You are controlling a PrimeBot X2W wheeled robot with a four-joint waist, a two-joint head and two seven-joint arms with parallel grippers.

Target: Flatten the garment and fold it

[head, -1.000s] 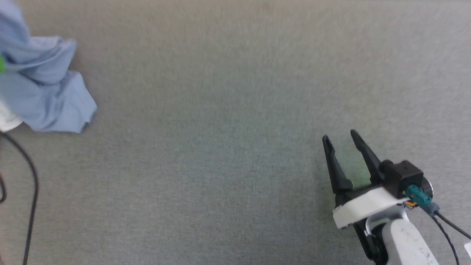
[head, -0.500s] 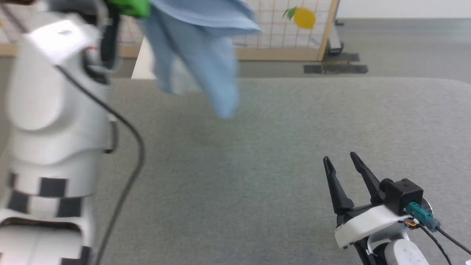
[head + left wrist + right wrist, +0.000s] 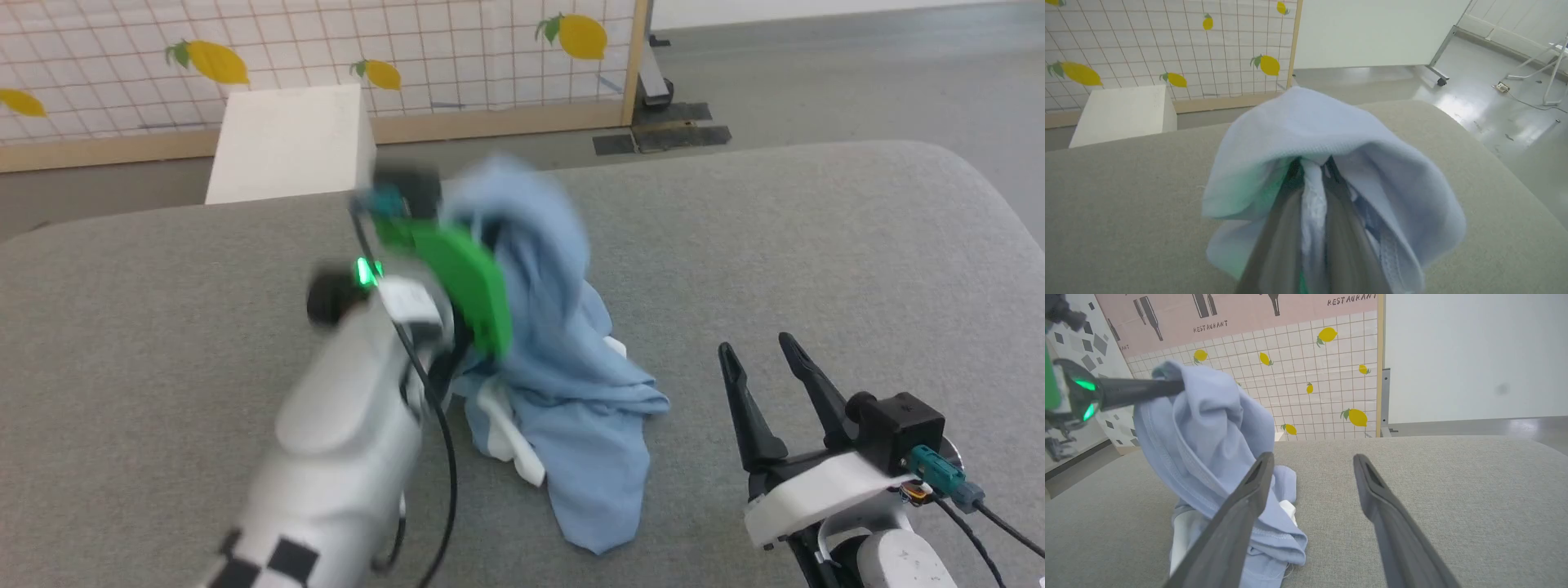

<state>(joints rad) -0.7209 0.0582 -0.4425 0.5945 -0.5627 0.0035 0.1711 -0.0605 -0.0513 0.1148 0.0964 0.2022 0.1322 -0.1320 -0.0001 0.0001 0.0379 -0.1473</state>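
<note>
The garment (image 3: 571, 367), light blue with white bits at its lower edge, hangs in a bunch over the middle of the grey padded table (image 3: 816, 245). Its lower end lies crumpled on the surface. My left gripper (image 3: 1312, 167) is shut on the garment's top, and cloth drapes over both fingers. Its green wrist part (image 3: 465, 286) sits just left of the cloth. In the right wrist view the left gripper's dark fingers (image 3: 1139, 388) hold the garment (image 3: 1208, 428) up. My right gripper (image 3: 755, 347) stands open and empty to the right of the garment, fingers (image 3: 1249, 498) close beside it.
A white box (image 3: 286, 143) stands beyond the table's far edge, in front of a gridded screen with lemon prints (image 3: 490, 49). The table's rounded right corner (image 3: 971, 175) drops to a grey floor. A black cable (image 3: 445, 457) runs along my left forearm.
The head camera has tilted up and shifted. My left arm has swung the garment in from the left and lowered it, so its lower end now lies mid-table. The right gripper stays open.
</note>
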